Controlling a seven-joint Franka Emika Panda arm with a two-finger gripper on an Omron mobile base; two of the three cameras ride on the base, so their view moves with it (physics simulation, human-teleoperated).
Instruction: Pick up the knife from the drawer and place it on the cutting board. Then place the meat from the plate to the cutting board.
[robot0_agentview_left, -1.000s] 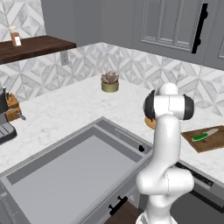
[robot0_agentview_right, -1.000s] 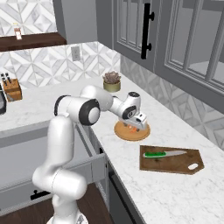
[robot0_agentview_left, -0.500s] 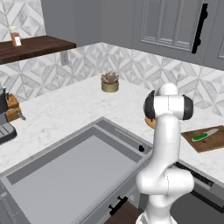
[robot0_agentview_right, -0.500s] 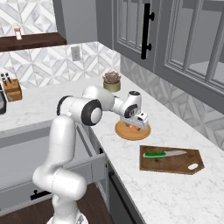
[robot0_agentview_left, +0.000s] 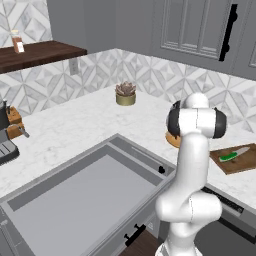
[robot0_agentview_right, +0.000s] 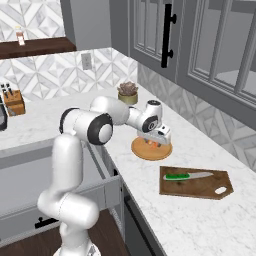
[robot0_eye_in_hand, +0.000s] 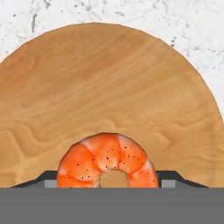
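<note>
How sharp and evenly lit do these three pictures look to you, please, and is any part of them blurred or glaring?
Left base view: soft, even light, no glare, slightly blurry; the green-handled knife on the dark brown cutting board looks fuzzy. Right base view: crisper, with no visible shadow under the gripper on the round orange-tan plate. Hand view: very close, the wood grain smeared, the curled orange shrimp speckled and sharp enough.

arm: white Franka arm with dark joints, rises from base, elbow bent, forearm reaching forward and down
wrist: angled downward, hand pointing at the counter
gripper: two-finger gripper low, hand close over the surface
jaws: fingertips hidden at frame bottom in hand view, spread not readable
</note>
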